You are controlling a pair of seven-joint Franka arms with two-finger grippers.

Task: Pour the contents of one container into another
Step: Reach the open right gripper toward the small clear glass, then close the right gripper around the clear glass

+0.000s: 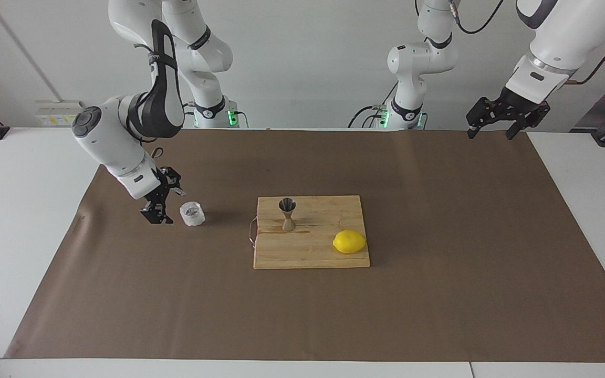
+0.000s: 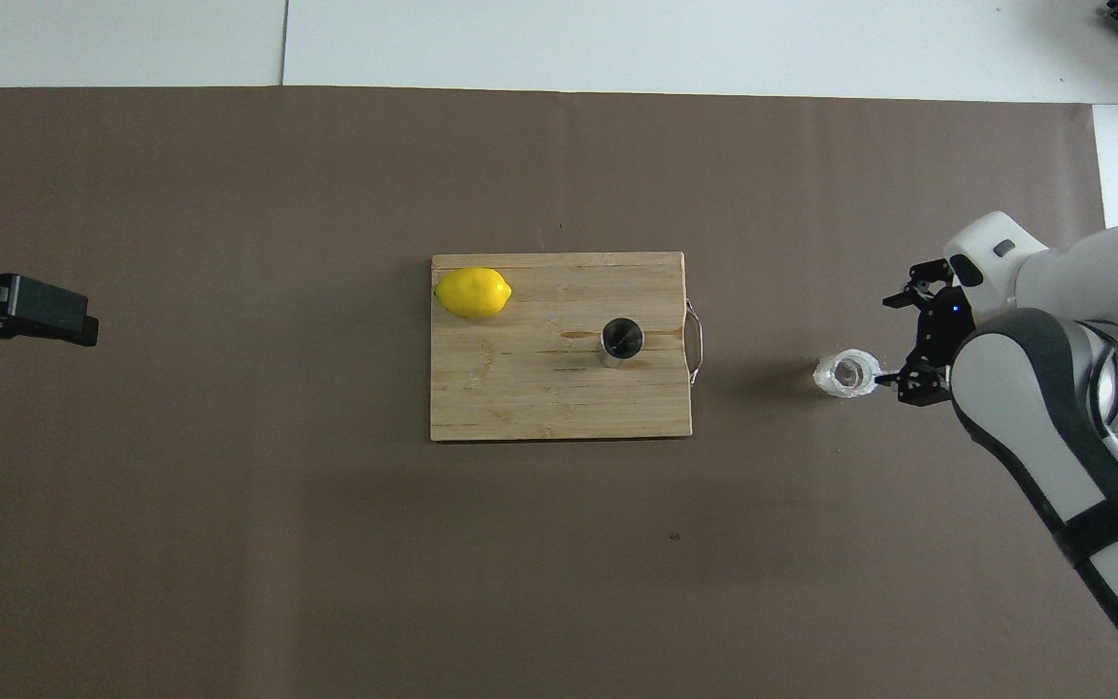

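Place: a robotics lab — a staged test bench, not a working kitchen.
Arms: two white Franka arms bolted at the table's edge, green status lights glowing at their bases, black cables looping off them.
Table (image 1: 29, 220): plain white, covered by a taped-flat sheet of brown paper (image 1: 439, 294).
Wall: bare white, with a strip of power sockets (image 1: 61, 113) near the right arm's end.
Props: a wooden cutting board (image 1: 310, 252), a lemon (image 1: 349, 242), a steel jigger (image 1: 287, 213) and a glass tumbler (image 1: 192, 214) — kitchenware laid out sparsely, as for a trial.
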